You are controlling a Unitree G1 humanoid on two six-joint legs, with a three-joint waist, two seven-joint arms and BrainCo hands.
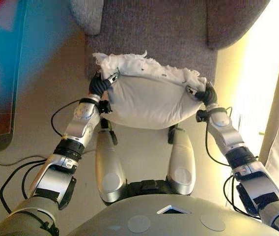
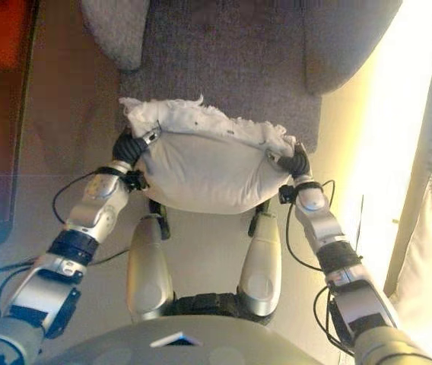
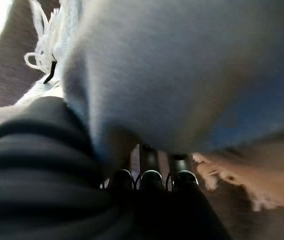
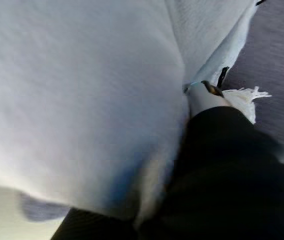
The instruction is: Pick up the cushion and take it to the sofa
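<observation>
1. White and fringed, the cushion [image 1: 152, 101] hung between my two hands, its far edge over the front of the grey sofa [image 1: 154, 34] seat.
2. My left hand [image 1: 100, 84] clamped the cushion's left end, fingers curled into the fabric.
3. My right hand [image 1: 206, 93] pinched the cushion's right end the same way.
4. I judged the carry nearly finished; the next move called for reaching forward over the sofa seat, lowering, then loosening both grips together.
</observation>
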